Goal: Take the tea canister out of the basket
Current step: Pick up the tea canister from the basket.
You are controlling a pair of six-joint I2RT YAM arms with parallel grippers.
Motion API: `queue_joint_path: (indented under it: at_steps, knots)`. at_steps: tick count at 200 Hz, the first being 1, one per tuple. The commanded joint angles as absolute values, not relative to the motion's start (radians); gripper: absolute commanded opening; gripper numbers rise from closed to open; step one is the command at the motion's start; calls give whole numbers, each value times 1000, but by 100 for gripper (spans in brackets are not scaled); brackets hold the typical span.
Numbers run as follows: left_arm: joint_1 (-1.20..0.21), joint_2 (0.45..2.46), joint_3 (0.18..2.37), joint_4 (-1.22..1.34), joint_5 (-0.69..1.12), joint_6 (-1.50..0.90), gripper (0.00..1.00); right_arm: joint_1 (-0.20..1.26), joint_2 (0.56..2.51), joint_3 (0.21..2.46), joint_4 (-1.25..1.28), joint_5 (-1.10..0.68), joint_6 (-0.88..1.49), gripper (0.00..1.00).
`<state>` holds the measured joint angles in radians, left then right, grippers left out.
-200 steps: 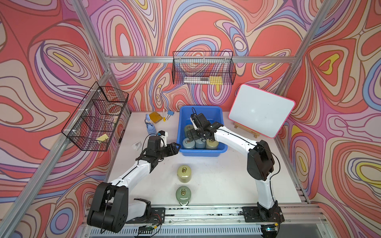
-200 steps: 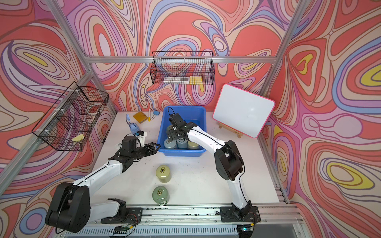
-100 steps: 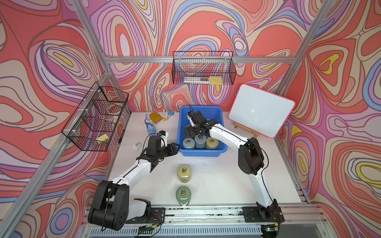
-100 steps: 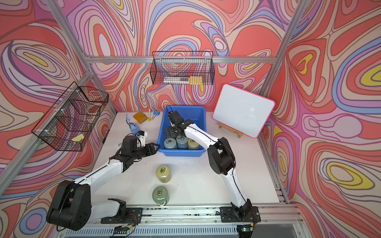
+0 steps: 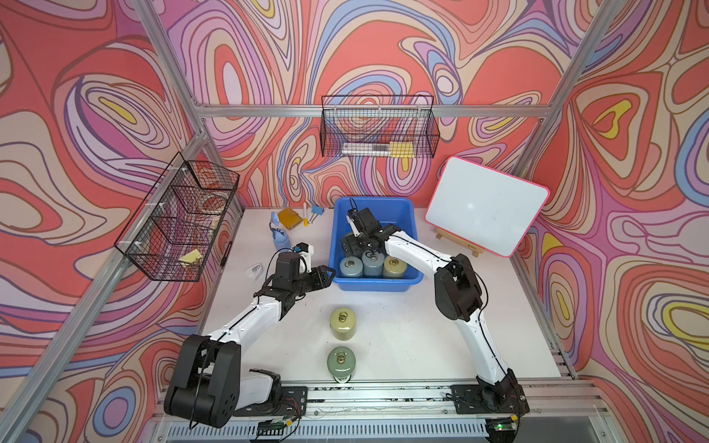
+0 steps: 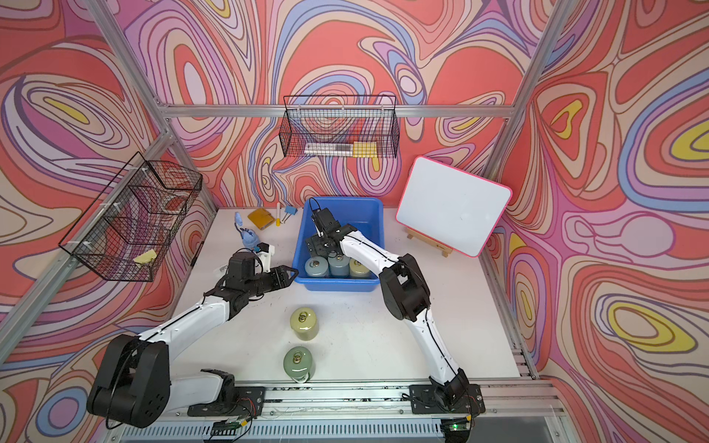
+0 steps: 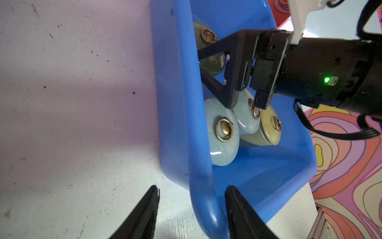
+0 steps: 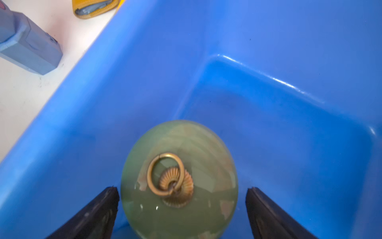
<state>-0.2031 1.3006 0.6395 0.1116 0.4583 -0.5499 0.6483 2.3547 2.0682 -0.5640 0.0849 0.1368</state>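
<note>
The olive-green glazed tea canister [image 8: 179,165] with a brass ring on its lid stands inside the bright blue plastic basket [image 5: 374,285], centre of the frame in both top views, behind a row of three more canisters [image 5: 372,264]. The right claw [image 8: 182,189] is spread wide, one finger on either side of it, not yet gripping. The left claw [image 7: 192,188] straddles the basket's corner rim; whether it pinches I cannot tell. The slick, rounded glaze could slip from the fingers on the lift. A finger could knock the neighbours, or an unheld basket could shift on the white worktop [image 5: 403,326].
</note>
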Motion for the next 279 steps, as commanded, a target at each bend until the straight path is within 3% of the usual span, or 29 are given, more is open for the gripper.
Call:
queue_joint_path:
  at_steps: [1, 89, 208, 279]
  knots:
    - [-199, 1313, 657, 98, 455, -535, 56, 642, 2392, 2101, -536, 78, 141, 97]
    - [-199, 1308, 656, 98, 453, -534, 55, 627, 2459, 2160, -532, 31, 150, 93]
    - [-199, 1307, 654, 96, 449, -532, 55, 624, 2396, 2152, -522, 48, 120, 70]
    - [-199, 1305, 654, 97, 451, -537, 55, 625, 2282, 2141, -536, 43, 106, 69]
